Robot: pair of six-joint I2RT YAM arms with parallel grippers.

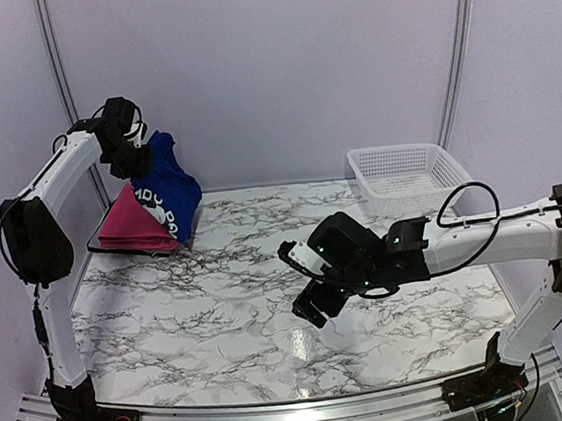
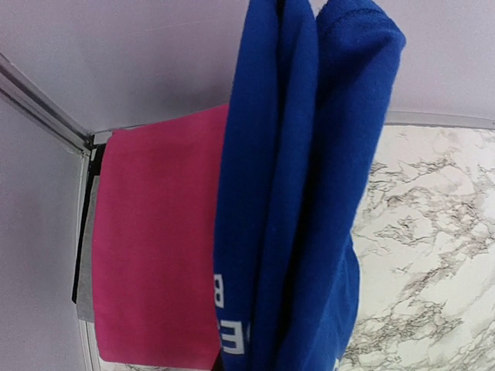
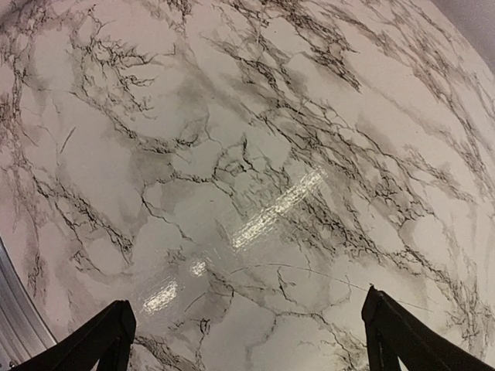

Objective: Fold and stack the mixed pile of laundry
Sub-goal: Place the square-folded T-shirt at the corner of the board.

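Marble table (image 1: 221, 307): dark tray (image 2: 85, 270) far-left under folded pink garment (image 1: 130, 226); white mesh basket (image 1: 408, 177) far-right.

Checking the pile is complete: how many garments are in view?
2. The blue garment hangs from the left pincer, far left; the pink garment lies folded beneath it. No others show.

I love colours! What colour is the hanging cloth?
The cloth is royal blue with white letters; clearest in left wrist view.

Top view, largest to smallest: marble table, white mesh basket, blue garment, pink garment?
Marble table
White plastic mesh basket and royal blue cloth garment: alike, the garment hanging nearer the camera
Magenta-pink cloth garment
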